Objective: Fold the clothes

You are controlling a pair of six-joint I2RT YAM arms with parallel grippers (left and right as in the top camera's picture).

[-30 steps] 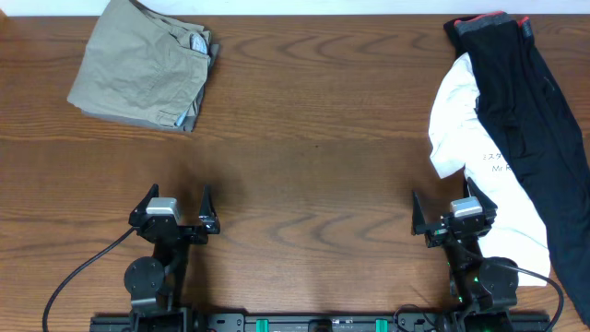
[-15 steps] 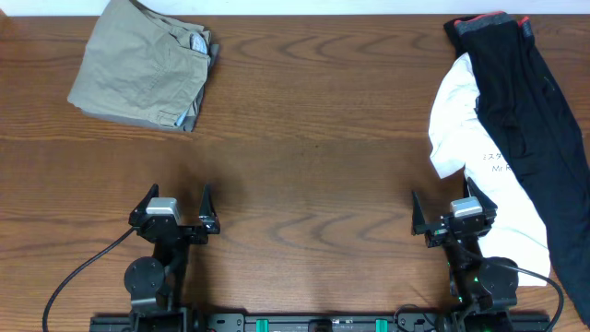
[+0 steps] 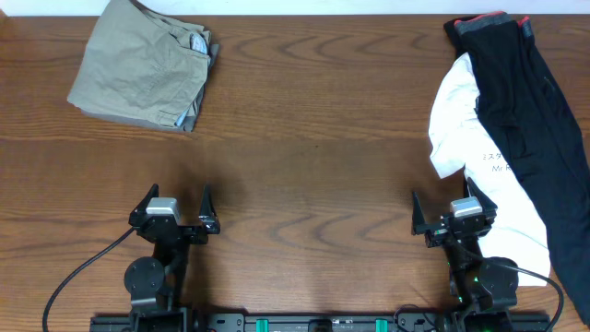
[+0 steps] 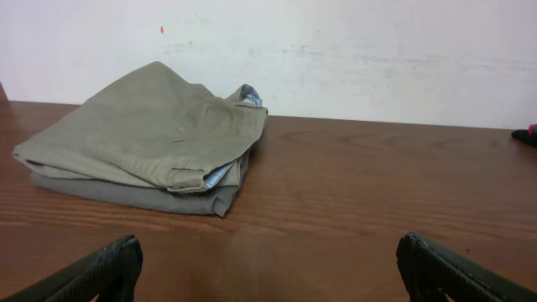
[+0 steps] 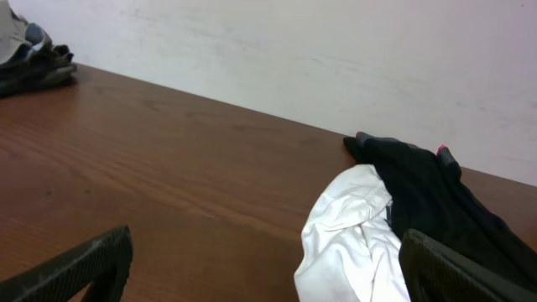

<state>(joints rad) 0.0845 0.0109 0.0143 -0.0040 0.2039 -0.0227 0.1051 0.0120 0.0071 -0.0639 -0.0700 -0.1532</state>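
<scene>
The long black trousers point(image 3: 527, 111) lie stretched along the table's right edge, their grey waistband with red-orange stripes at the far right corner; they drape over a white T-shirt point(image 3: 461, 124). They also show in the right wrist view point(image 5: 428, 189). My right gripper point(image 3: 449, 218) is open and empty near the front edge, just left of the T-shirt's lower part point(image 5: 264, 273). My left gripper point(image 3: 175, 211) is open and empty at the front left point(image 4: 264, 273), far from the trousers.
Folded khaki-beige trousers point(image 3: 143, 65) sit at the far left corner, also in the left wrist view point(image 4: 147, 138). The white T-shirt point(image 5: 352, 235) lies crumpled under the black trousers. A pale wall runs behind the table's far edge.
</scene>
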